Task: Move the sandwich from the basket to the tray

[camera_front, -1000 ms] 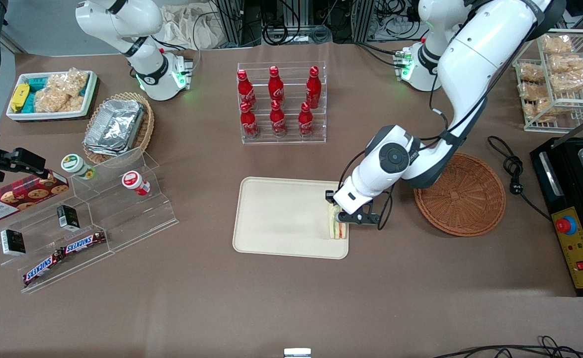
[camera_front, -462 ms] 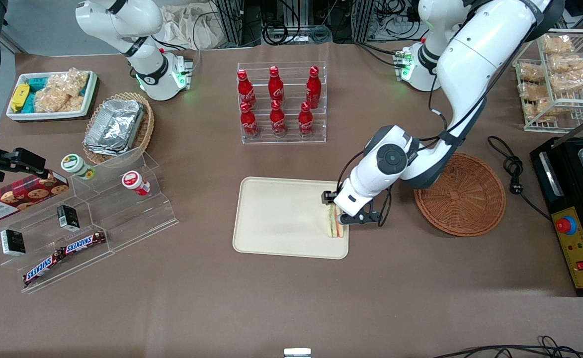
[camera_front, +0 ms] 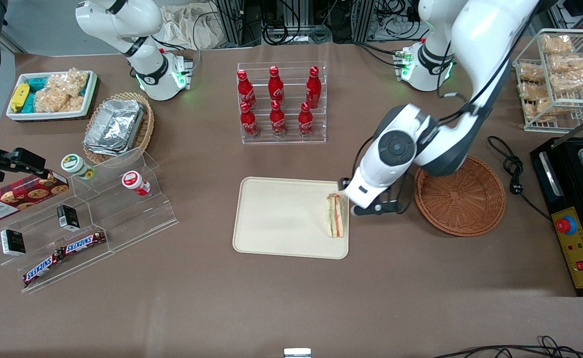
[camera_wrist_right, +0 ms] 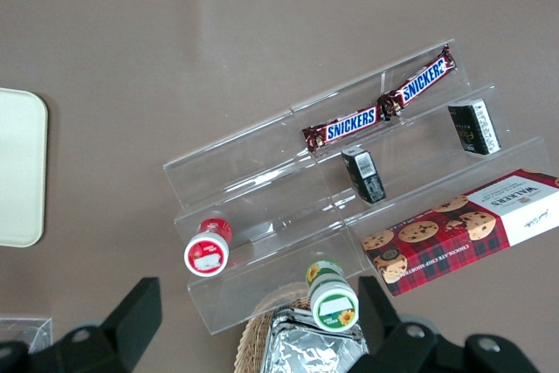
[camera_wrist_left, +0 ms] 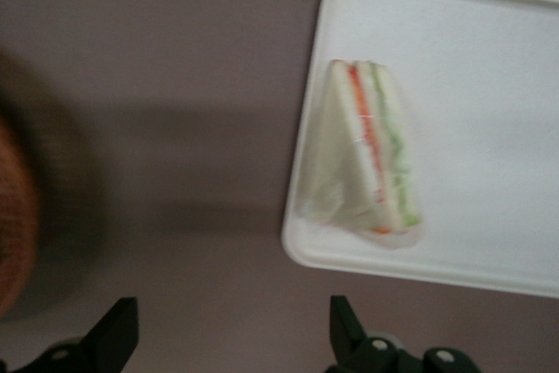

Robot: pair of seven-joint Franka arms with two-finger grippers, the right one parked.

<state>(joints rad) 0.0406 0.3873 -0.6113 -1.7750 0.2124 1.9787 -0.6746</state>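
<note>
The sandwich [camera_front: 336, 215], a pale wedge with green and orange-red layers, lies on the cream tray [camera_front: 281, 219], at the tray's edge nearest the working arm's end. It also shows in the left wrist view [camera_wrist_left: 371, 150] on the tray [camera_wrist_left: 489, 85]. The gripper [camera_front: 373, 209] hangs over bare table between the tray and the round reddish-brown basket [camera_front: 462, 196], apart from the sandwich. In the wrist view the gripper [camera_wrist_left: 231, 325] is open, its fingers wide apart with only the table between them. The basket holds nothing.
A clear rack of red bottles [camera_front: 281, 102] stands farther from the camera than the tray. A tiered acrylic shelf [camera_front: 97, 209] with snacks, a tan oval basket [camera_front: 117, 127] and a white bin [camera_front: 52, 94] lie toward the parked arm's end. A black machine [camera_front: 574, 209] and a cable [camera_front: 512, 169] lie beside the basket.
The gripper has let go of the sandwich, risen and shifted off the tray toward the basket. The sandwich stays on the tray and now shows in full.
</note>
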